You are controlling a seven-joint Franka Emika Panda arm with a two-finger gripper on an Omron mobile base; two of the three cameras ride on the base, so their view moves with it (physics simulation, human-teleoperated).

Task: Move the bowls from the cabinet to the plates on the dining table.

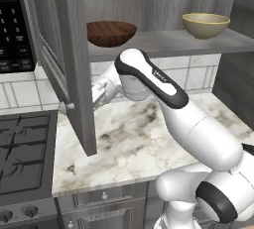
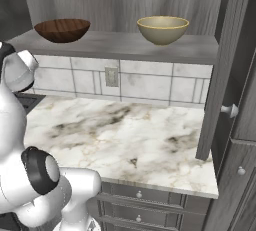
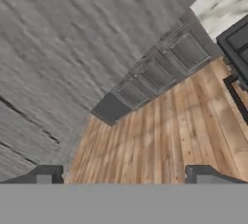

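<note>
On the open cabinet [image 2: 222, 65] shelf sat both bowls: brown bowl [image 2: 62, 29] at left, tan bowl [image 2: 163, 29] at right, well apart. Both looked rigid, glossy, prob. slippery; best pinched at rim. Gripper [image 3: 125, 175] fingertips stood wide, w/ nothing between.

The wide, shallow, dark brown wood-look bowl [image 2: 62, 29] sits on the grey wood-grain cabinet shelf [image 2: 125, 46] toward its left end. The glossy tan footed bowl [image 2: 163, 29] sits well apart to its right. The white-and-brown marble surface [image 2: 125, 135] lies below, the black stove [image 1: 22, 153] at its left edge.
</note>
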